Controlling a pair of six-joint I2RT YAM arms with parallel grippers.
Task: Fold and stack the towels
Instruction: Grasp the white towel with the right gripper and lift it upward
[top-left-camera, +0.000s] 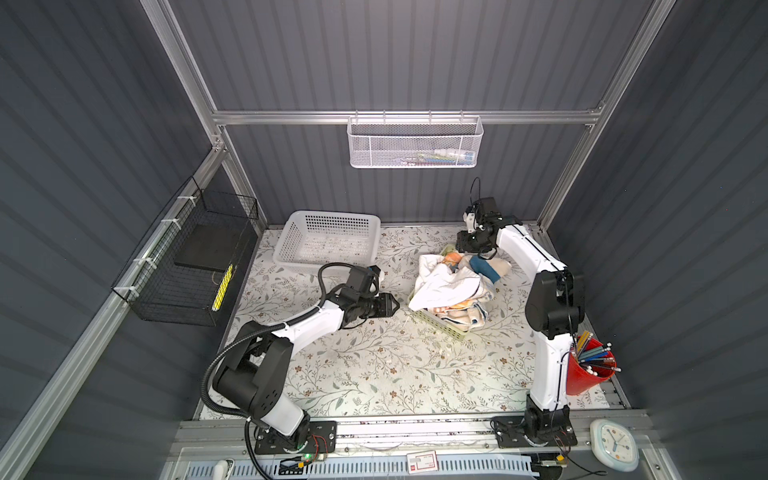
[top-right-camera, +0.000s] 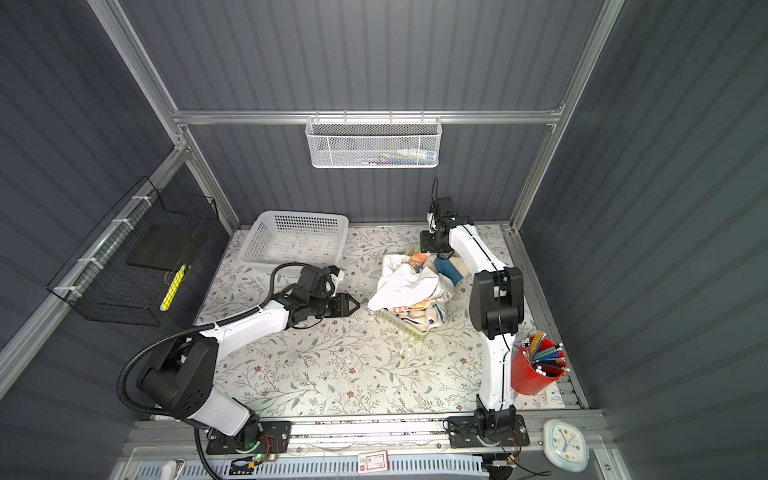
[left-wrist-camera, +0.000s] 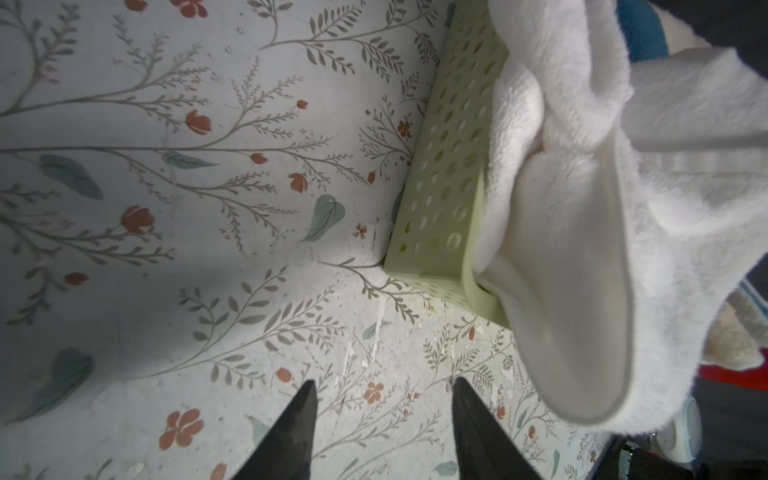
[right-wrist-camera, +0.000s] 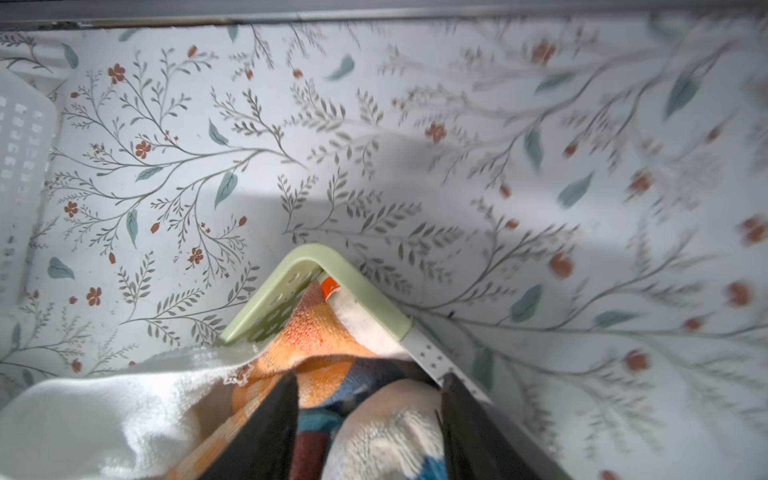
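The towels lie crumpled in a pale green perforated basket (top-left-camera: 440, 325) (left-wrist-camera: 440, 187) at the table's centre right. A white towel (top-left-camera: 440, 286) (top-right-camera: 405, 286) (left-wrist-camera: 582, 249) drapes over the top and the near rim. Under it show an orange towel (top-left-camera: 451, 259) (right-wrist-camera: 316, 332) and a cream and blue towel (top-left-camera: 488, 268) (right-wrist-camera: 386, 424). My left gripper (top-left-camera: 397, 306) (left-wrist-camera: 383, 382) is open over the bare table covering, just left of the pile and touching nothing. My right gripper (top-left-camera: 477, 254) (right-wrist-camera: 368, 378) is open, reaching down at the pile's far end. Folds of the orange and cream towels bulge between its fingers.
A white plastic basket (top-left-camera: 328, 216) stands at the back left of the flowered table covering (top-left-camera: 374, 374). A red cup of pencils (top-left-camera: 590, 374) sits beside the right arm's base. A black wire basket (top-left-camera: 187, 266) hangs on the left wall and a white mesh one (top-left-camera: 415, 143) on the back wall.
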